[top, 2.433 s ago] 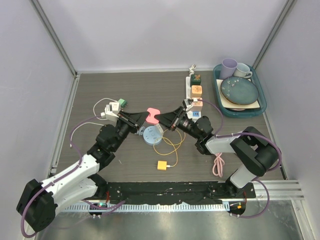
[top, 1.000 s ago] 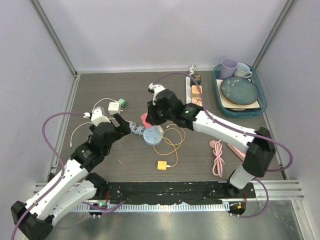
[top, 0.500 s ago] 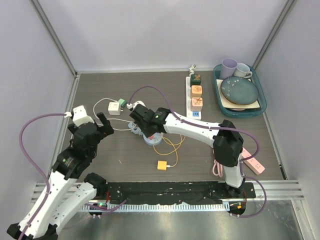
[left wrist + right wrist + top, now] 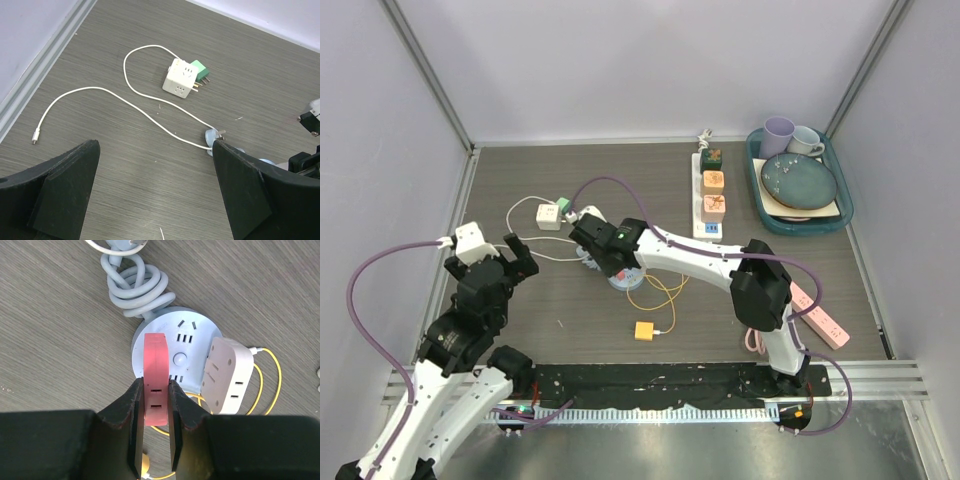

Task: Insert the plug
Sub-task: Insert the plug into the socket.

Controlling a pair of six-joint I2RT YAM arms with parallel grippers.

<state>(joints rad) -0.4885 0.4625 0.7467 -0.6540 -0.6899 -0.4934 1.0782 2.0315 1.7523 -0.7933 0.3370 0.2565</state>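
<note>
Matt, wood-grained table (image 4: 55, 335); smooth, faintly glossy plastic on the pink plug (image 4: 155, 360) and pale-blue round socket (image 4: 182, 340); smooth rubbery grey cable (image 4: 137, 287); my right gripper (image 4: 155, 387) has matt black plastic fingers (image 4: 135, 425).

Left arm (image 4: 470, 310), right arm (image 4: 695, 258): white shells, black joints. Purple cable (image 4: 608, 180) looped along each. White camera block (image 4: 470, 243) at left wrist. Gripper fingers (image 4: 250, 195): matte black wedges.

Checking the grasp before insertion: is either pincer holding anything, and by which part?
The right pincer clamps the pink plug by its two broad sides. The left pincer is open and empty.
</note>
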